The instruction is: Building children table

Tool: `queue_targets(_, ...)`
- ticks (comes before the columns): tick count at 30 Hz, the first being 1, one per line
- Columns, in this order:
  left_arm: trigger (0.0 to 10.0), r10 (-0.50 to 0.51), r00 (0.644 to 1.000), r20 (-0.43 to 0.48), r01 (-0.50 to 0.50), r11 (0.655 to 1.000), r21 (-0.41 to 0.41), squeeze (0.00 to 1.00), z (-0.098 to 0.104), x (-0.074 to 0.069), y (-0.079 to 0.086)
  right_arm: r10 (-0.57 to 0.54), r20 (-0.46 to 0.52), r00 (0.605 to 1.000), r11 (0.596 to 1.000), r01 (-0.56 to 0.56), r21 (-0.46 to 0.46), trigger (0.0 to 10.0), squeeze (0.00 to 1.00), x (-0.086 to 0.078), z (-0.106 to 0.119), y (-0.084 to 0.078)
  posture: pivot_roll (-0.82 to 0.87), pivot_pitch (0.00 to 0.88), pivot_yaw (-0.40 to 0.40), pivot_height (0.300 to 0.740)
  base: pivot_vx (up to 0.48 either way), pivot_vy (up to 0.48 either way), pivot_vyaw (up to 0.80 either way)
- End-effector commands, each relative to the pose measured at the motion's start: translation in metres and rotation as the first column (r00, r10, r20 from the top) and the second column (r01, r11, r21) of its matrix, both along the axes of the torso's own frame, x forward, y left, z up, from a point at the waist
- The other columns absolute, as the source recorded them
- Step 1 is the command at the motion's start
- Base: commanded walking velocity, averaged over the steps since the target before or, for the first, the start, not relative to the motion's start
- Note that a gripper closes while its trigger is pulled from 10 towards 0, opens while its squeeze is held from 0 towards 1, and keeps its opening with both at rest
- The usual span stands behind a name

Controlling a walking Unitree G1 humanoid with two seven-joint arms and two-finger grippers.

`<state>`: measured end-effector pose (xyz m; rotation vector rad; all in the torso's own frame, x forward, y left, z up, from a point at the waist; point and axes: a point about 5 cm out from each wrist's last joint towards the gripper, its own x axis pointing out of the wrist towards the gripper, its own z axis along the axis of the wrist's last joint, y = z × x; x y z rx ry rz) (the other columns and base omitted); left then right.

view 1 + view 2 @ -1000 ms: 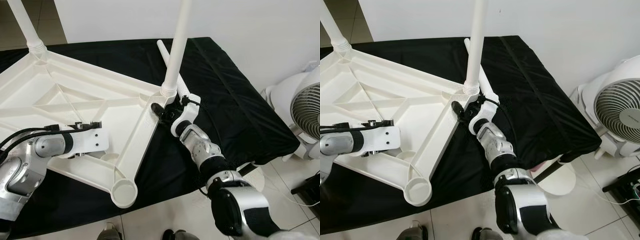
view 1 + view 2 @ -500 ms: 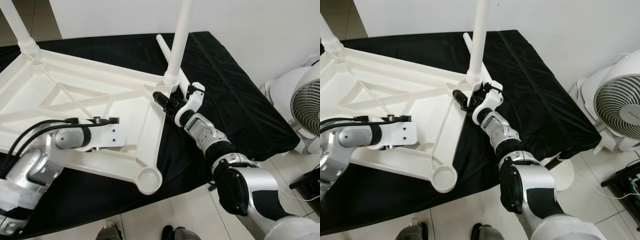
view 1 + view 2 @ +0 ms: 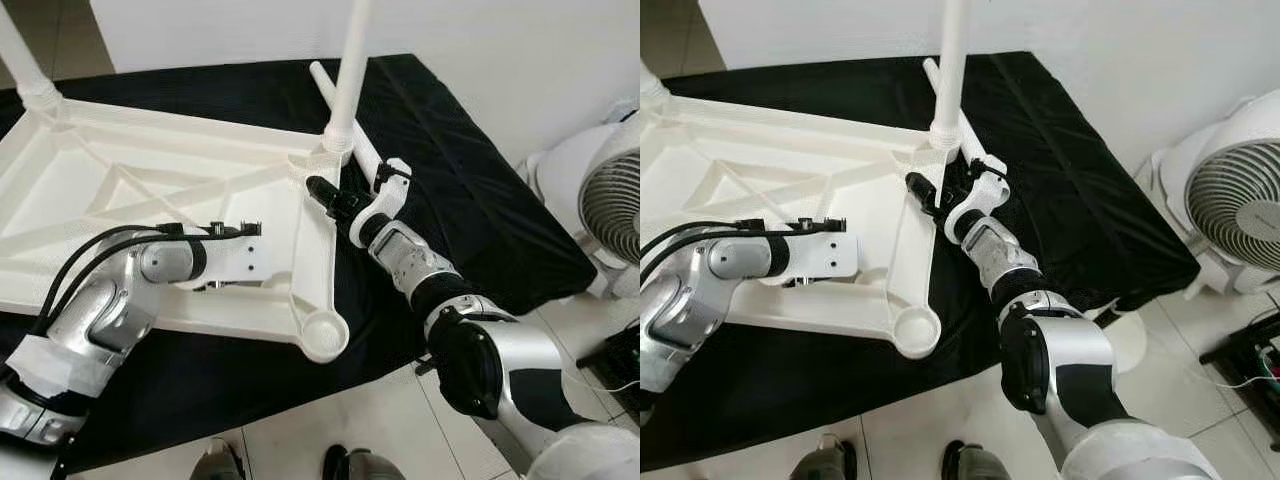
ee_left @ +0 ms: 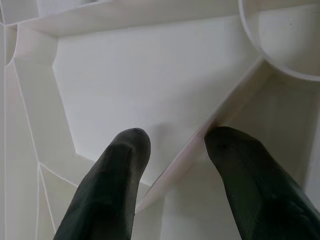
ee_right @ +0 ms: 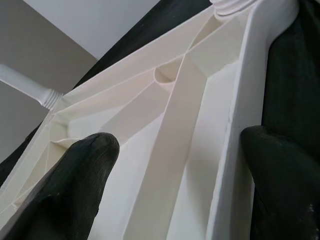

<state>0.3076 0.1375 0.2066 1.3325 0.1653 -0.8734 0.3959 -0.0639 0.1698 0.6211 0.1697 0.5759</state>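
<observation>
Head views: tabletop (image 3: 170, 190) lies upside down on black-draped table (image 3: 480, 200), probably so legs go in from above; two legs (image 3: 345, 70) already upright in corner sockets, a spare leg (image 3: 965, 125) on the cloth, near socket (image 3: 325, 337) empty. Left gripper (image 3: 250, 257) reaches flat across underside; right gripper (image 3: 340, 195) w/ forearm angled up to rim near the leg.

Left wrist: fingers (image 4: 117, 185) apart, straddling a rib, not clamped.

Right wrist: fingers (image 5: 75, 170) spread either side of rim, grasping nothing.

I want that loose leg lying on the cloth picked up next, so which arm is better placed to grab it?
Probably the right: the right claw is beside the loose leg, while the left claw straddles a rib inside the tabletop.
</observation>
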Motion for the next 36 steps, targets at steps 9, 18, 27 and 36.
queue_targets(9, 10.0, 0.02, 0.999, 0.048, -0.02, 1.0, 0.006, 0.0, 0.017, 0.009, 0.016, 0.237, 0.02, 0.971, 0.953, -0.228, -0.201, 10.0, 0.0, -0.016, -0.009, 0.046, 0.14, 0.188, -0.077, 0.74, 0.0, 0.0, 0.0)
queue_targets(18, 10.0, 0.137, 0.985, 0.101, -0.141, 0.989, 0.037, 0.0, 0.024, 0.024, 0.053, 0.07, 0.313, 0.947, 0.917, 0.063, -0.395, 10.0, 0.0, -0.004, 0.01, 0.017, 0.12, 0.172, -0.081, 0.74, 0.0, 0.0, 0.0)
queue_targets(27, 10.0, 0.14, 0.986, 0.087, -0.129, 0.984, -0.124, 0.0, 0.047, 0.028, 0.06, -0.103, 0.564, 0.82, 0.925, 0.287, -0.249, 10.0, 0.0, -0.012, 0.029, -0.03, 0.11, 0.143, -0.075, 0.74, 0.0, 0.0, 0.0)
queue_targets(36, 10.0, 0.033, 0.999, -0.009, -0.034, 0.908, -0.418, 0.0, 0.04, 0.012, 0.038, -0.207, 0.661, 0.721, 0.832, 0.485, -0.268, 10.0, 0.0, -0.033, 0.023, -0.064, 0.11, 0.12, -0.064, 0.74, 0.0, 0.0, 0.0)
